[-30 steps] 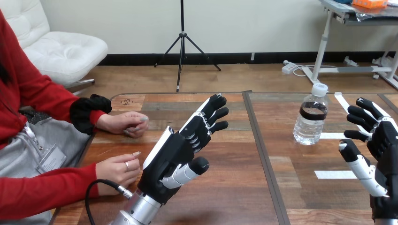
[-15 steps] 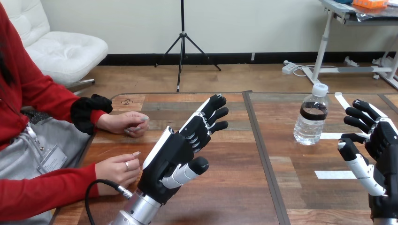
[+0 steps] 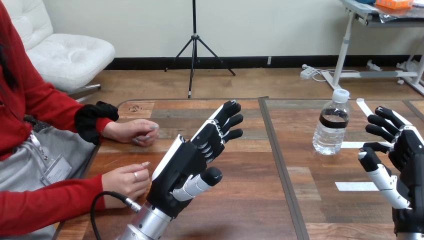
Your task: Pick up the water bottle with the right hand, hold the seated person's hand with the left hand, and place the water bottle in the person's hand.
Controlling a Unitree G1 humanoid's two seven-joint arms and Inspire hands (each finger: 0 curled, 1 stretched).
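Observation:
A clear water bottle [image 3: 331, 125] with a white cap and a dark band stands upright on the table's right half. My right hand [image 3: 404, 167] hovers open to its right and nearer to me, apart from it, thumb pointing toward the bottle. Over the table's left half my left hand [image 3: 192, 160] is raised and open, fingers stretched forward. The person sits at the left. Their farther hand [image 3: 131, 132] rests loosely curled on the table. The nearer hand [image 3: 125, 181] lies just left of my left palm, holding nothing, and whether the two touch I cannot tell.
Strips of white tape [image 3: 357, 186] lie on the wooden table [image 3: 250, 200] near my right hand, with another strip [image 3: 365, 109] behind the bottle. A dark seam [image 3: 280, 165] runs down the table's middle.
My right hand's fingers have closed slightly. My left hand, the bottle and the person's hands stay where they were.

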